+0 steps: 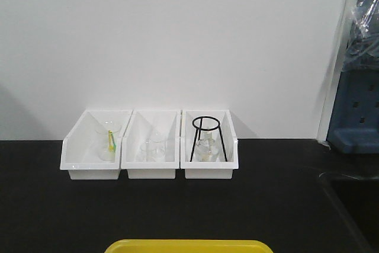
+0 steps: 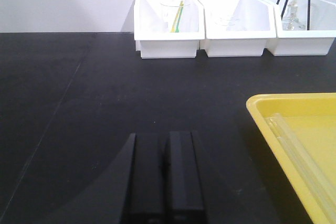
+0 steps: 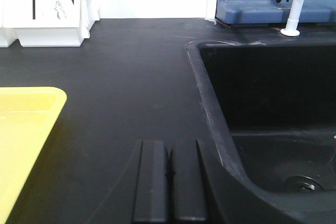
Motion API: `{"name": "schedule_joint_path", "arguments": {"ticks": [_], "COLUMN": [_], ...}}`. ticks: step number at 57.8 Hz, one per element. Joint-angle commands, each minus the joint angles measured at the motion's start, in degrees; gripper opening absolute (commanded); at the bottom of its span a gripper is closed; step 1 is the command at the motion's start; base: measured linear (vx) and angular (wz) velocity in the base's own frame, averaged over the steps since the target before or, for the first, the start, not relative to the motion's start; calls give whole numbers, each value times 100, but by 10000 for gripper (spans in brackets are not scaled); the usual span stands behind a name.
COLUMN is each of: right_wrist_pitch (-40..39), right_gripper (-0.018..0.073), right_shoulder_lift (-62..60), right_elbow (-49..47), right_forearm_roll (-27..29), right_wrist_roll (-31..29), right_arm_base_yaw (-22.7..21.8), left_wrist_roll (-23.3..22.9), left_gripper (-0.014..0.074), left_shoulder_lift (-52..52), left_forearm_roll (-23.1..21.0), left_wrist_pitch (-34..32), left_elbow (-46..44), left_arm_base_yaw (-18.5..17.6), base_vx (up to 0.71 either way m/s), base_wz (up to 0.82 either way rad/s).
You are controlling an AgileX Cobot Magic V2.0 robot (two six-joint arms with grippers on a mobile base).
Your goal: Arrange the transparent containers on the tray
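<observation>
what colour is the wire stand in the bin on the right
Black. The ring stand shows best in the exterior front-facing view, standing in the rightmost white bin.

A lab: black bench, sink, glass beakers in bins.

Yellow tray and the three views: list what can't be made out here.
- Tray: front view shows only its far rim; the bottom edge cuts off the rest.
- Test tubes: left wrist view, faint against the yellow, cut by the right edge; count unclear.
- Middle bin: its clear glassware is too washed out to see in detail.
- Left gripper and right gripper: fingers together, nothing held; the bottom edge cuts off their bases.
</observation>
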Motion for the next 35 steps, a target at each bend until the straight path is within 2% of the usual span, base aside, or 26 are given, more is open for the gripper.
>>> {"name": "schedule_joint_path", "arguments": {"ticks": [1,35], "right_wrist_pitch": [-472,-472], "right_gripper": [-13,-13], "right_shoulder_lift": [-43,-43], "right_elbow": [53,53], "right_forearm_roll": [-26,-26], "right_wrist_roll": [-48,-48], "right_arm_base_yaw": [-43,-43], "left_wrist_roll": [-32,-32], "left_gripper": [-8,-8], "left_shoulder_lift": [-82,-82], "left_forearm_roll": [-29,-29], "left_wrist_pitch": [-463,-463], "left_elbow": [196,196], "left_arm_base_yaw": [10,10], "base_vx": [0,0], "base_wz": [0,0]}}
